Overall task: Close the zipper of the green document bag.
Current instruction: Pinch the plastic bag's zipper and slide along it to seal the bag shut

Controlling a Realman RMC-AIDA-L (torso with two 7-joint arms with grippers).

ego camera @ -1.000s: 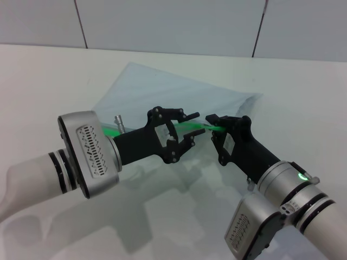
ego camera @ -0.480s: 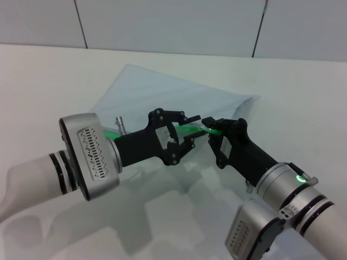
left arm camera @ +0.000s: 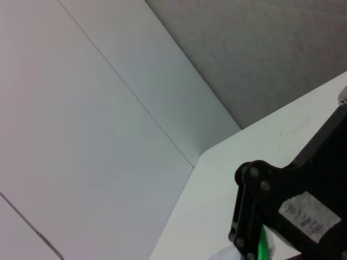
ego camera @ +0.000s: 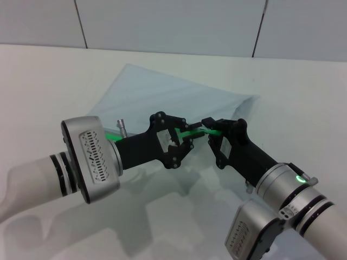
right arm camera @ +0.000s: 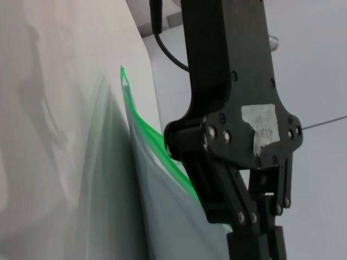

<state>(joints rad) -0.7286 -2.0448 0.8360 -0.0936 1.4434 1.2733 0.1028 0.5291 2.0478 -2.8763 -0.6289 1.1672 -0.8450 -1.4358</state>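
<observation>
Since the earlier frames, the left gripper [ego camera: 181,142] is seen drawn slightly toward 5 o'clock in the head view, and the right gripper [ego camera: 209,126] has shifted toward 9 o'clock, so the gap between the two is narrowed. The green document bag [ego camera: 162,92] lies on the white table [ego camera: 43,81], stretching toward 12 o'clock from both grippers, with the zipper [ego camera: 191,131] running along its raised near edge between them. The right gripper's fingers are pressed together on the zipper strip at its 3 o'clock end. The left gripper's fingers are closed around the strip near the middle, probably on the slider, though the slider itself is hidden.

Several risks are judged from here. If the pull is angled upward instead of along the strip, the edge is lifted and buckled, as the right wrist view already suggests, and the slider may jam. If the right pinch is loosened, the whole bag is dragged instead of zipped. With the grippers this near each other, contact between fingertips is possible.
</observation>
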